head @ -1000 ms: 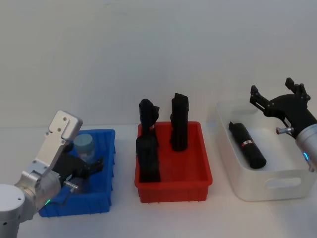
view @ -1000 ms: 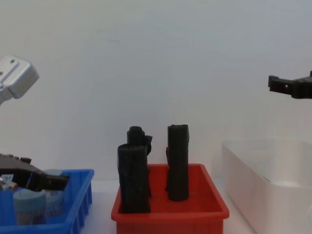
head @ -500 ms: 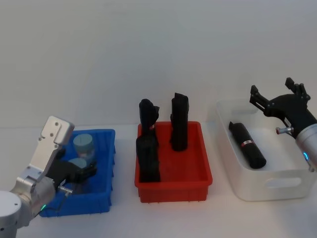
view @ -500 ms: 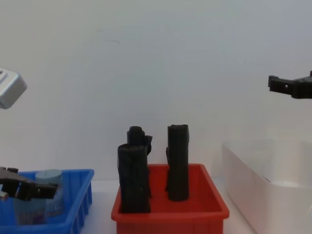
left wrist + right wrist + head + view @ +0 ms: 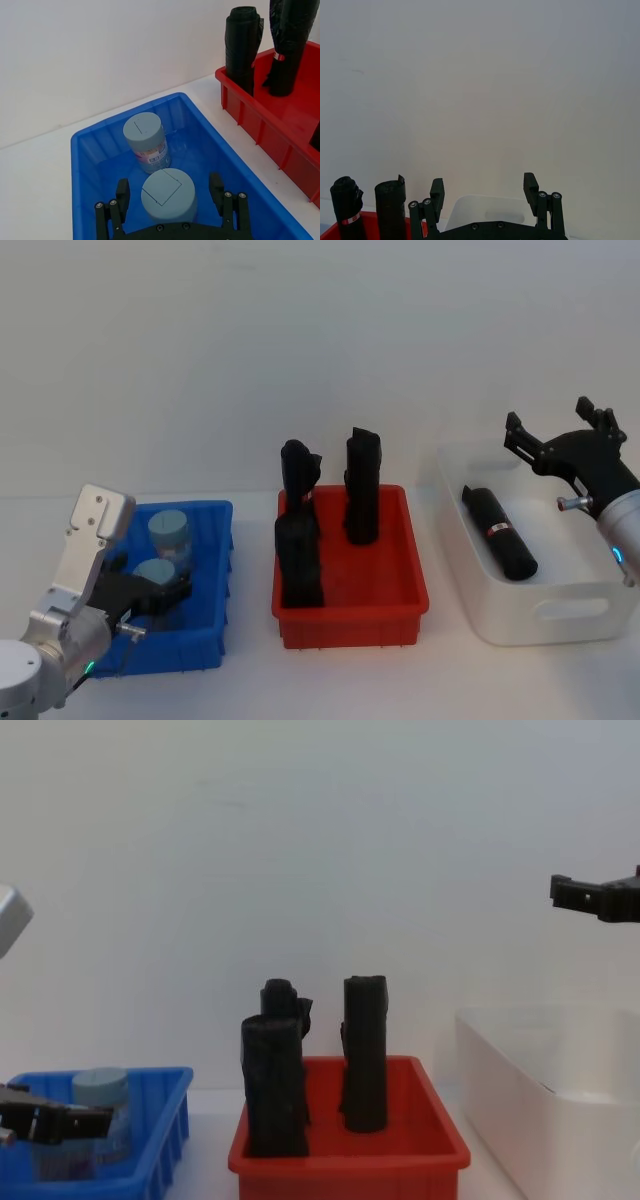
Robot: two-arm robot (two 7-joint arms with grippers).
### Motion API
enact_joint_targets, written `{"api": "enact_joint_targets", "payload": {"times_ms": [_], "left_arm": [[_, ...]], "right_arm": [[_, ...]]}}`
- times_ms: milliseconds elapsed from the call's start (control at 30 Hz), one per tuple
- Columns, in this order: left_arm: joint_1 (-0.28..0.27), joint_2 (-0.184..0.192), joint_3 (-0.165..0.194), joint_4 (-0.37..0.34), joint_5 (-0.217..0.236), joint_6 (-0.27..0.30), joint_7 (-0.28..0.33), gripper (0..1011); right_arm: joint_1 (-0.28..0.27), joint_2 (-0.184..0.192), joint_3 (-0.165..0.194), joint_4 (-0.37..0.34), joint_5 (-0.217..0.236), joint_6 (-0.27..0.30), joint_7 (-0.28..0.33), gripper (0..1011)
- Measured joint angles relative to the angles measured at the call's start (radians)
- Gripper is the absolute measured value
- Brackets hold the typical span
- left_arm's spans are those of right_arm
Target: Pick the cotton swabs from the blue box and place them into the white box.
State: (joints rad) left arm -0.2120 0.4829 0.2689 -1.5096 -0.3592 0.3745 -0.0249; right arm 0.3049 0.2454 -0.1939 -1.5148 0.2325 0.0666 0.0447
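Two cotton swabs jars with grey-blue lids stand in the blue box. The far jar stands free, label facing out. My left gripper is open at the near jar, with one finger on each side of it and a gap on both sides. In the chest view the left gripper sits low in the blue box. At the right, my right gripper hangs open above the white box.
A red bin with three upright black rolls stands between the two boxes. One black roll lies inside the white box. A plain white wall stands behind the table.
My left arm has drawn back toward me and sunk lower, so its open fingers now flank the near jar. The jars and the right arm have stayed in place.
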Motion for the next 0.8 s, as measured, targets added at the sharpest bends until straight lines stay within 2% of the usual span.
{"api": "enact_joint_targets", "payload": {"times_ms": [267,800], "left_arm": [[0.006,-0.007,-0.004,0.016,-0.025,-0.011,0.013,1004],[0.001,-0.016,-0.012,0.044,-0.041,-0.01,0.018,1004]], "right_arm": [[0.0,0.0,0.0,0.0,0.0,0.0,0.0,1002],[0.0,0.0,0.0,0.0,0.0,0.0,0.0,1001]]}}
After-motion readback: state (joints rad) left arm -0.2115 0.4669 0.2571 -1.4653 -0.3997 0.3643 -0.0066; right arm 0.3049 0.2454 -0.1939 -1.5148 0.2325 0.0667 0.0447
